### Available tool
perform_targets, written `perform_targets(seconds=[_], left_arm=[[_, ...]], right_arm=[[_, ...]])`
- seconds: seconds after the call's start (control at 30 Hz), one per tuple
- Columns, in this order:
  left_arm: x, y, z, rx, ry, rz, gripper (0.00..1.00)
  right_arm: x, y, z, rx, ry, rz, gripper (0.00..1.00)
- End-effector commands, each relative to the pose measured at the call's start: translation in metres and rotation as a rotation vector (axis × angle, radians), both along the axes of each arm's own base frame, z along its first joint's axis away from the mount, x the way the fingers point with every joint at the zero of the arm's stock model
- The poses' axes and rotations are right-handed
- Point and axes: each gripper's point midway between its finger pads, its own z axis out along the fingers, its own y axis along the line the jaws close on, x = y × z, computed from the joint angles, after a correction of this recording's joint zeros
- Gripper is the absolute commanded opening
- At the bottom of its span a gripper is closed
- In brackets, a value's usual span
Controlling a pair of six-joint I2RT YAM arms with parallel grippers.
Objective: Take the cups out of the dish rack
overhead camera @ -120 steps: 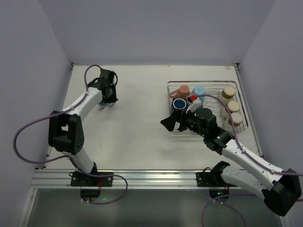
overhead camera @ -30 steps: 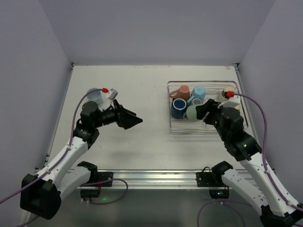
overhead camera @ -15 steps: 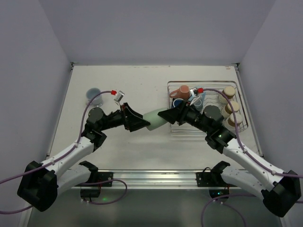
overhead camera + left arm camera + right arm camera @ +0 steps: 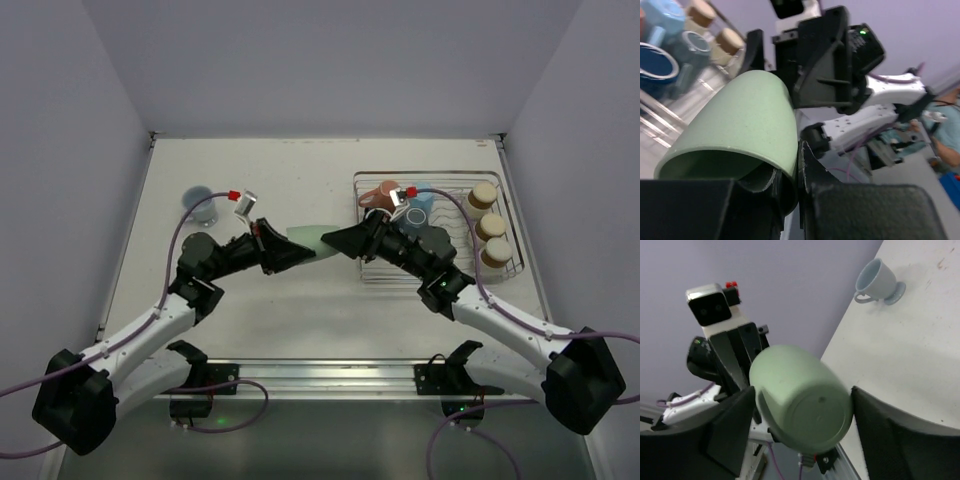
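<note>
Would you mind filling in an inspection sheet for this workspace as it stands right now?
Surface: white table, no spills seen.
Job's things: green cup in the air between the two arms; dish rack holds a pink mug, a light blue cup, a dark blue cup and three beige cups; a pale blue cup stands on the table.
Clutter: nothing seen.
Grippers: left gripper shut on the green cup's rim; right gripper flanks its base, grip unclear.
Cables: purple cables run along both arms; the right one arcs over the rack.
Surroundings: plain lilac walls.
</note>
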Motion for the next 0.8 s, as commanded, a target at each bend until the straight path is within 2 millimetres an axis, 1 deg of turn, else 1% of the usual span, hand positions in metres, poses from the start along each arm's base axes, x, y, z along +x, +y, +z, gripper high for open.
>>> perform_targets(seconds=[0.0,0.03,0.07,0.1,0.13,0.17,0.2,0.23,0.27,0.3,0.33,0.37,0.4,0.43,0.47,0.5,0.53,0.57,0.6,0.63,0.7,0.73,0.77], left_arm=[[0.039,0.009,-0.007,0.162,-0.047,0.205,0.01],[0.058,0.015,0.012,0.198,-0.085,0.297,0.01],[0.070,0.021,0.007,0.296,-0.125,0.353,0.01],[0.077,0.029,-0.029,0.451,-0.016,0.367,0.01],[0.095,0.037,-0.011,0.512,-0.042,0.446,0.00],[0.104,0.046,-0.017,0.608,-0.061,0.475,0.00],[0.107,0.054,-0.046,0.734,0.021,0.471,0.00],[0.120,0.060,-0.033,0.766,-0.006,0.522,0.00],[0.126,0.066,-0.036,0.822,-0.026,0.536,0.00],[0.130,0.073,-0.058,0.914,0.033,0.528,0.00],[0.143,0.080,-0.050,0.947,0.024,0.574,0.00],[0.150,0.087,-0.054,0.998,0.025,0.585,0.00],[0.157,0.097,-0.078,1.092,0.085,0.589,0.00],[0.167,0.099,-0.073,1.106,0.082,0.601,0.00],[0.174,0.109,-0.093,1.177,0.134,0.591,0.00],[0.183,0.116,-0.090,1.203,0.140,0.620,0.00],[0.190,0.124,-0.097,1.234,0.153,0.621,0.00],[0.193,0.129,-0.114,1.275,0.195,0.599,0.00],[0.199,0.130,-0.114,1.276,0.206,0.594,0.00],[0.204,0.138,-0.120,1.290,0.223,0.595,0.00],[0.211,0.144,-0.134,1.316,0.262,0.575,0.00],[0.214,0.150,-0.138,1.328,0.281,0.577,0.00],[0.216,0.154,-0.142,1.338,0.294,0.576,0.00]], right_arm=[[-0.001,-0.002,0.002,-0.006,-0.025,-0.029,0.84],[-0.002,-0.006,0.005,-0.022,-0.041,-0.049,0.91],[0.001,-0.010,0.005,-0.062,-0.073,-0.068,0.98],[0.002,-0.015,-0.009,-0.128,-0.039,-0.090,0.99],[0.007,-0.025,-0.006,-0.149,-0.053,-0.153,0.99],[0.009,-0.031,-0.013,-0.201,-0.070,-0.178,0.99],[0.009,-0.038,-0.029,-0.268,-0.041,-0.198,0.99],[0.014,-0.047,-0.034,-0.305,-0.043,-0.251,0.99],[0.012,-0.055,-0.036,-0.338,-0.066,-0.268,0.99],[0.011,-0.061,-0.048,-0.383,-0.048,-0.280,0.99],[0.011,-0.065,-0.051,-0.406,-0.048,-0.295,0.99],[0.012,-0.072,-0.055,-0.433,-0.054,-0.316,0.99],[0.011,-0.075,-0.060,-0.457,-0.045,-0.321,0.99],[0.011,-0.077,-0.062,-0.470,-0.046,-0.326,0.99],[0.008,-0.080,-0.067,-0.495,-0.043,-0.322,0.99],[0.006,-0.080,-0.067,-0.500,-0.045,-0.314,0.99],[0.005,-0.081,-0.069,-0.506,-0.044,-0.307,0.99],[0.003,-0.081,-0.069,-0.509,-0.048,-0.298,0.99],[0.001,-0.081,-0.068,-0.505,-0.056,-0.294,0.99],[-0.001,-0.082,-0.071,-0.507,-0.055,-0.289,0.99],[-0.002,-0.082,-0.071,-0.500,-0.061,-0.289,0.99],[-0.006,-0.080,-0.076,-0.499,-0.056,-0.263,0.99],[-0.007,-0.078,-0.077,-0.490,-0.055,-0.257,0.99]])
